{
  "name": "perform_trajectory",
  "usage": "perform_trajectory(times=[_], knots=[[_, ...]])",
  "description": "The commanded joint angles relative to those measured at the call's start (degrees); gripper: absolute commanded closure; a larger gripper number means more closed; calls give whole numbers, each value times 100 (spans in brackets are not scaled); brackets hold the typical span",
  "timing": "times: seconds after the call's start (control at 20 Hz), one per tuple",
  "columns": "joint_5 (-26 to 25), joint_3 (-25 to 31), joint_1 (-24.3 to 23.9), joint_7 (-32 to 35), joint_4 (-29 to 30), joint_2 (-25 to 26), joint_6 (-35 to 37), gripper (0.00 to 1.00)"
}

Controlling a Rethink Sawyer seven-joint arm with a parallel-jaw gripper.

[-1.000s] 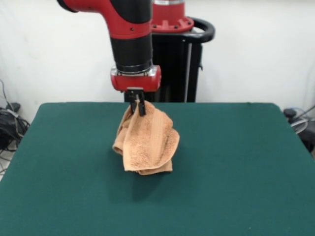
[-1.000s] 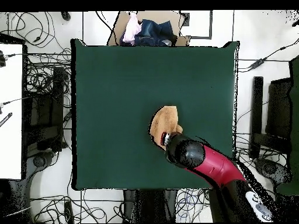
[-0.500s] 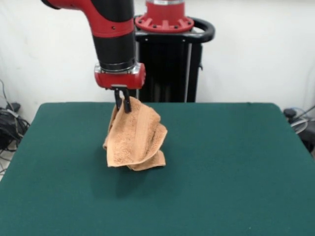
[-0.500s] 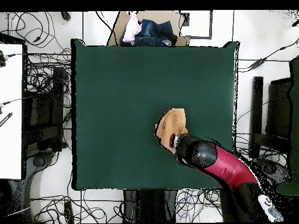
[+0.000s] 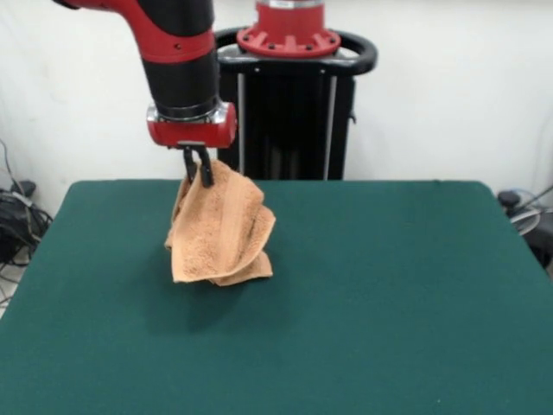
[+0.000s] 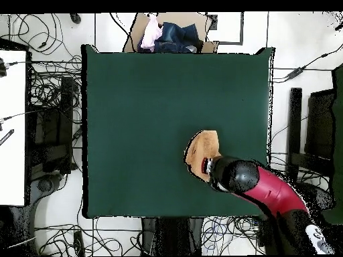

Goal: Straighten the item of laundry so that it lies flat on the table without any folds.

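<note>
No legible text or markings

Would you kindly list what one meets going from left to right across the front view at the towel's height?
Bare green table → hanging orange towel, pinched at its top by the gripper → more bare table out to its right edge.

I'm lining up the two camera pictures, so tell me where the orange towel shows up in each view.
Front view: the orange towel hangs bunched left of centre, pinched at its top by the gripper, its lower folds at or just above the green table.
Overhead view: the towel sits right of centre, low in the picture, partly under the arm.
Shared landmark: the red and black arm above the towel.
</note>
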Motion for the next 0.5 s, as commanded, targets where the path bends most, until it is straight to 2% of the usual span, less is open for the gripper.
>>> perform_trajectory(times=[0.05,0.3,0.5], knots=[[-406,-123,-24,79,-402,-168,928,100],[-721,-238,11,91,-576,-259,1275,100],[-826,-337,212,622,-486,-267,1000,100]])
